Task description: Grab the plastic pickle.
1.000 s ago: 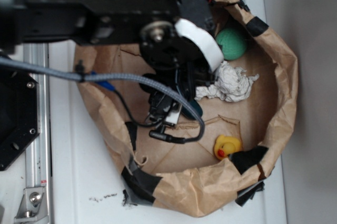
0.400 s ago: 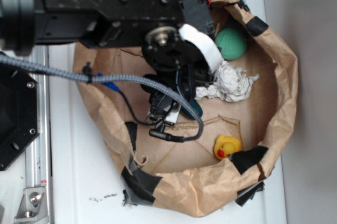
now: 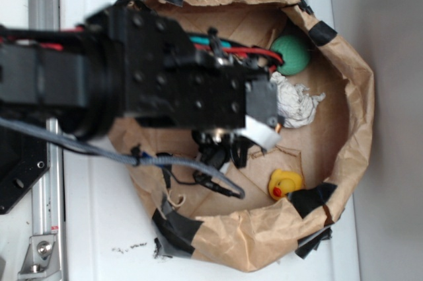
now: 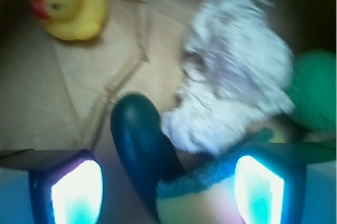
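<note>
In the wrist view the plastic pickle [image 4: 142,145], dark teal and glossy, lies on the brown paper floor. It runs from the middle of the picture down between my fingers. My gripper [image 4: 168,192] is open and straddles it. The left finger [image 4: 76,192] stands apart from the pickle. A yellow sponge with a green face [image 4: 210,197] lies between the pickle and the right finger [image 4: 258,190]. In the exterior view my gripper [image 3: 228,152] hangs low inside the paper bin, and the arm hides the pickle.
The brown paper bin [image 3: 357,96] has tall crumpled walls patched with black tape. Inside are a yellow rubber duck [image 3: 285,183] [image 4: 71,5], a crumpled white cloth [image 3: 294,104] [image 4: 237,92] touching the pickle's far end, and a green ball [image 3: 291,54] [image 4: 316,97].
The arm has swung down across the picture and now covers the left half of the bin. The gripper has shifted slightly toward the duck. The other objects have not moved.
</note>
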Tool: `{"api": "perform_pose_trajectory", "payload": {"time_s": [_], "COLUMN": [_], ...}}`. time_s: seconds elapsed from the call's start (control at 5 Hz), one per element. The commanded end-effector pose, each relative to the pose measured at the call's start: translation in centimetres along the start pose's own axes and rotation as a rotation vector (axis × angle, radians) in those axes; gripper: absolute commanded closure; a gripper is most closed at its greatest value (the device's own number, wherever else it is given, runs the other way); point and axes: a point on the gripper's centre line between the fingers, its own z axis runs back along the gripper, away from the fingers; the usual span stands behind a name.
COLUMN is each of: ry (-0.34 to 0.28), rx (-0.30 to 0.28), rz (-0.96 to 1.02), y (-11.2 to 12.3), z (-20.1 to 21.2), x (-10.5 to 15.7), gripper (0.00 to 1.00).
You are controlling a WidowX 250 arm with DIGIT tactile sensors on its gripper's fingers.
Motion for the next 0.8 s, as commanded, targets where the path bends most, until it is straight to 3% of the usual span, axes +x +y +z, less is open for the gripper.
{"api": "perform_pose_trajectory", "payload": {"time_s": [0.0,0.2,0.4,0.6], "ry": [-0.063,-0.114,-0.125,-0.067], "rx": [-0.022,-0.049,-0.078,-0.101], "rz": [-0.128,-0.184,-0.185,-0.099], "y": [-2.5,-2.8,-2.5,-1.3], "z": [1.2,2.4,2.2,0.0], "x": [1.1,0.7,0.8,0.8], "gripper": [0.00,0.00,0.00,0.00]}}
